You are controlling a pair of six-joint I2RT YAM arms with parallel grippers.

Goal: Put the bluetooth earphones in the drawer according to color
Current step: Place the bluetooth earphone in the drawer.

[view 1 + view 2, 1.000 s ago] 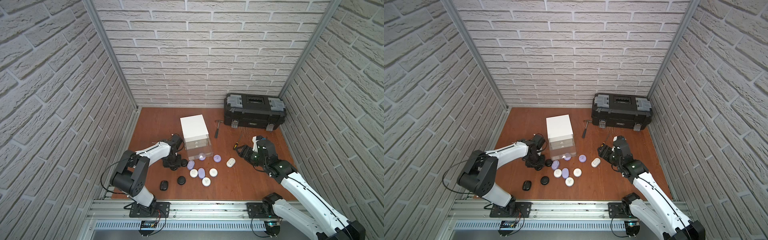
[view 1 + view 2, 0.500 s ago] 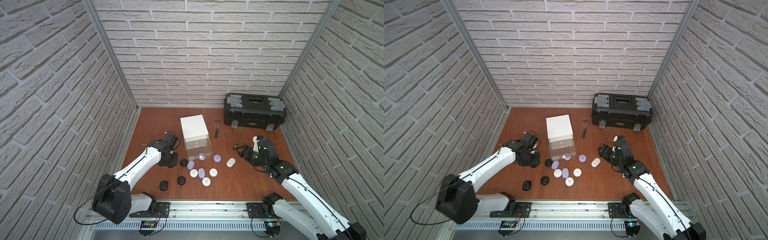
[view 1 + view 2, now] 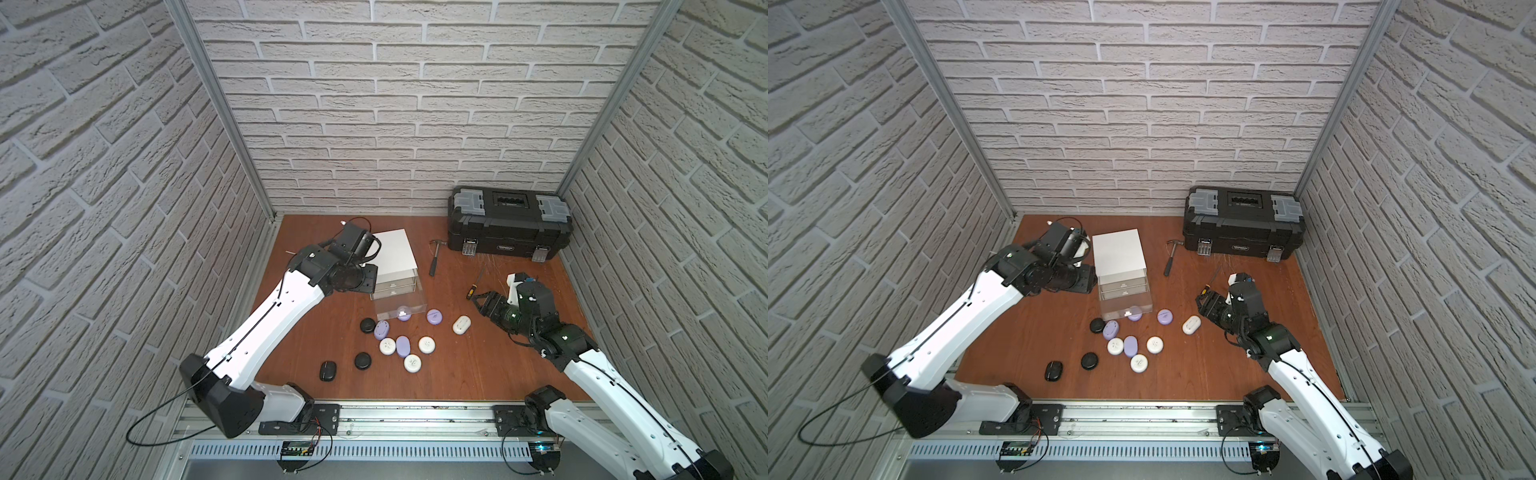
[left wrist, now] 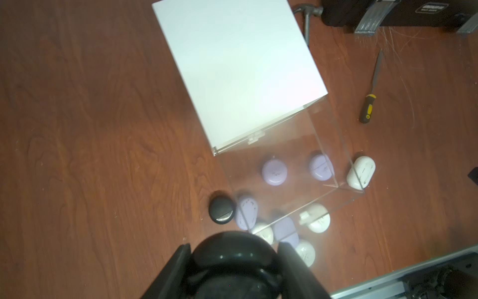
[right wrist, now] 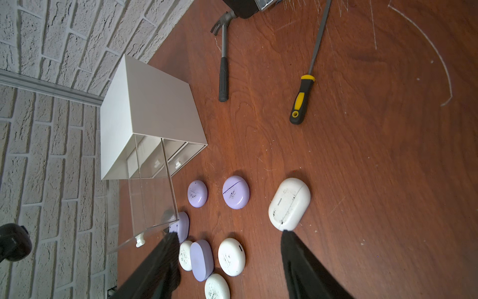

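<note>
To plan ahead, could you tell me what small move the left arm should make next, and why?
Probably carry the left gripper, shut on a black earphone case, over the open clear drawer; it hangs beside the white cabinet, not above the drawer.

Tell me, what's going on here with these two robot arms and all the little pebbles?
The left gripper holds a round black earphone case, raised beside the white cabinet, whose clear plastic drawer stands pulled out. The right gripper hangs open near a white oval case. The other black, lavender and white cases lie loose on the wooden table in front of the cabinet.
</note>
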